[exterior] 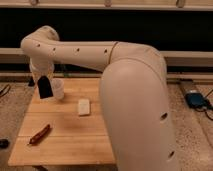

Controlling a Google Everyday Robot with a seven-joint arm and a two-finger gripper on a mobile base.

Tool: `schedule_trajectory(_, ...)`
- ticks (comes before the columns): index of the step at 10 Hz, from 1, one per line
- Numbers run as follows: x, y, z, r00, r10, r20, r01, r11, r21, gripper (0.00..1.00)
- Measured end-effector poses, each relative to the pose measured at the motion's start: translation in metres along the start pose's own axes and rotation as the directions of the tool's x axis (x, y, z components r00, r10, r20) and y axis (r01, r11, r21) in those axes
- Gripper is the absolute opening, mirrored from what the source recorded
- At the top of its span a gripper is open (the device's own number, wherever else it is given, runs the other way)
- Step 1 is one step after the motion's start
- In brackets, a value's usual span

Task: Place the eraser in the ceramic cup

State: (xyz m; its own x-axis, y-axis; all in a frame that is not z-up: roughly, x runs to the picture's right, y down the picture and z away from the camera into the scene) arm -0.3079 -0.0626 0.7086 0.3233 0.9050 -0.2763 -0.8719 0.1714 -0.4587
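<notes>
The eraser (pixel 45 88), a small flat black block, hangs upright well above the far left corner of the wooden table (pixel 70 142). My gripper (pixel 42 80) is at the end of the white arm and is shut on the eraser's top. The ceramic cup (pixel 58 89), small, white and without a handle, stands on the table lower than the eraser, on its right. The eraser overlaps the cup's left edge in the camera view, and its lower end is above the cup's rim.
A pale white rectangular block (pixel 83 106) lies in the middle of the table. A red-brown stick (pixel 40 134) lies near the front left edge. My bulky white arm (pixel 135 100) covers the table's right side. A blue object (pixel 196 99) sits on the floor at right.
</notes>
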Motion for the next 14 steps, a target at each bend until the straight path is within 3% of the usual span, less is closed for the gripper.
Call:
schedule_trajectory(3, -0.025, -0.008, 0.012, 0.999, -0.012, 0.040, 0.012, 1.000, 0.003, 0.02)
schedule_trajectory(8, -0.052, -0.023, 0.050, 0.996, 0.023, 0.086, -0.020, 0.999, -0.037, 0.02)
schedule_trajectory(14, -0.074, -0.050, 0.089, 0.994, 0.016, 0.106, -0.014, 1.000, -0.020, 0.02)
